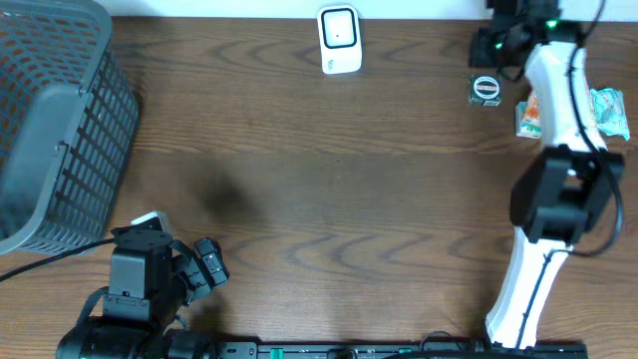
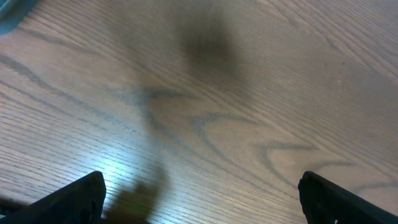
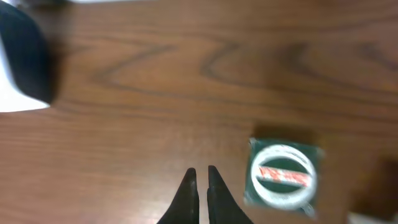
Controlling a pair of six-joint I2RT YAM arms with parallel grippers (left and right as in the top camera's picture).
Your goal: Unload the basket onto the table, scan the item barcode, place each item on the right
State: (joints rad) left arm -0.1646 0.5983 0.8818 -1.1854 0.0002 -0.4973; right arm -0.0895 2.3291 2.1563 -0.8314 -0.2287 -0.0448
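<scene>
Nothing has been scanned yet, by the look of it. Nearest, the left gripper (image 2: 202, 183) is held over the table (image 1: 329, 189), fingers spread wide and empty. Farther out, the right gripper (image 3: 200, 186) is seen with fingers pressed together on nothing; the green box (image 3: 283, 174) lies just beside them, ungrasped. A grasp and a carry to the scanner (image 1: 339, 40) are left. An orange packet (image 1: 526, 120) and a teal packet (image 1: 609, 110) near the box may crowd a grasp; the basket (image 1: 100, 120) is well apart.
</scene>
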